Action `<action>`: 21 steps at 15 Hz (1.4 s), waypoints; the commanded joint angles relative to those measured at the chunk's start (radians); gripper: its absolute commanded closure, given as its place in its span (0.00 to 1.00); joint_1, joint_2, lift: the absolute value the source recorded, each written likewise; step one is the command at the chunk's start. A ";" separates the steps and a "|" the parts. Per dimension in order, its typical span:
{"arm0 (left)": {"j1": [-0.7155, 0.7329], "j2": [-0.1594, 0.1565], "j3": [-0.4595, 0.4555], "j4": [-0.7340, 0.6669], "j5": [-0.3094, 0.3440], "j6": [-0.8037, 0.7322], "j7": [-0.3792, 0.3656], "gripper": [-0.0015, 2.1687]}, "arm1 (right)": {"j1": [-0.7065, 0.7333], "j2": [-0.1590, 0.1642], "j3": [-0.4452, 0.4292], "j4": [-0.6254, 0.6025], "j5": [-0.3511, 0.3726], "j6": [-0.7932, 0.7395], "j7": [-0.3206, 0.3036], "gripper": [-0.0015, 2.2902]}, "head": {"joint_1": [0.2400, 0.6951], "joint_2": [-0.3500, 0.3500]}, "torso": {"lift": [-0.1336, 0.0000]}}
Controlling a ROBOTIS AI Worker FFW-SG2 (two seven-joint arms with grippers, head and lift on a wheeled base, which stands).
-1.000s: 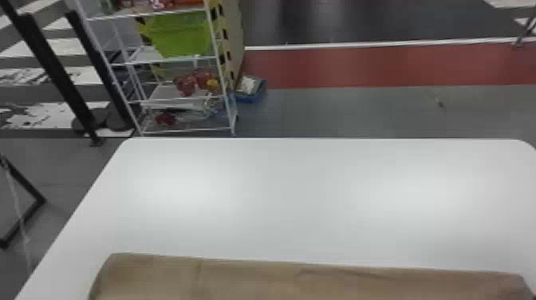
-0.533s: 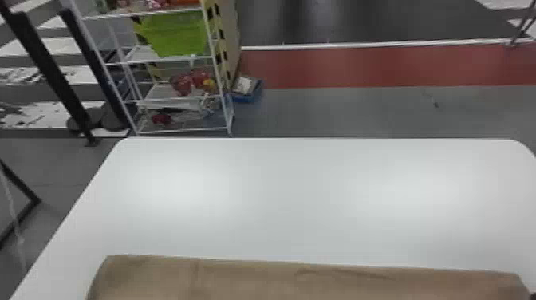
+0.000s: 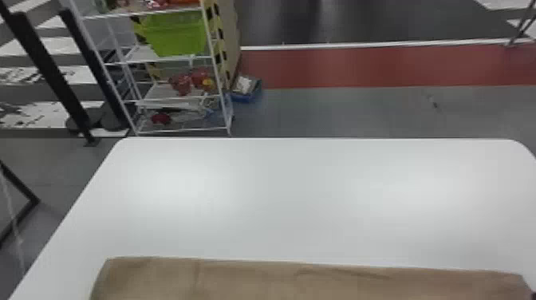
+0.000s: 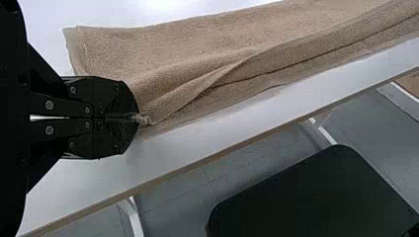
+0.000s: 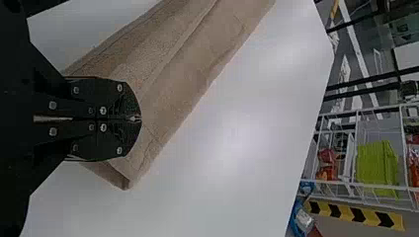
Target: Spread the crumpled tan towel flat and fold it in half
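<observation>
Along the bottom edge of the head view the tan towel (image 3: 255,279) lies as a long band across the table. A dark sliver of my right gripper (image 3: 533,295) shows at its right end. In the left wrist view the towel (image 4: 197,44) has a long lengthwise fold, and my left gripper (image 4: 137,118) is shut on a small pinch at its near corner. My right gripper (image 5: 138,118) is shut over the middle of the band near one end of the towel (image 5: 183,84); whether cloth is between its tips is hard to tell. A layered corner sticks out beside it.
The white table (image 3: 295,199) extends beyond the towel. Its near edge runs close to the towel, with a dark chair-like panel (image 4: 306,197) below. A white wire rack (image 3: 175,97) with a green bin (image 3: 175,34) stands behind the table's far left corner.
The head view has shifted slightly, so the table and towel's left end appear a little farther left. The towel keeps about the same shape on the table.
</observation>
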 commanded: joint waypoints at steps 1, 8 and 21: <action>0.000 0.001 -0.015 0.006 -0.002 0.000 0.002 0.83 | 0.025 0.009 0.023 0.009 0.070 -0.110 -0.007 0.50 | 1.00 0.65 | 0.08; 0.000 0.000 -0.024 0.015 -0.002 -0.018 0.002 0.83 | 0.035 0.010 0.078 0.092 0.180 -0.294 -0.035 0.50 | 1.00 0.63 | 0.08; 0.002 0.000 -0.008 0.013 0.019 -0.052 0.015 0.05 | 0.056 0.025 -0.048 0.096 0.056 -0.306 -0.012 0.10 | 1.00 0.54 | 0.08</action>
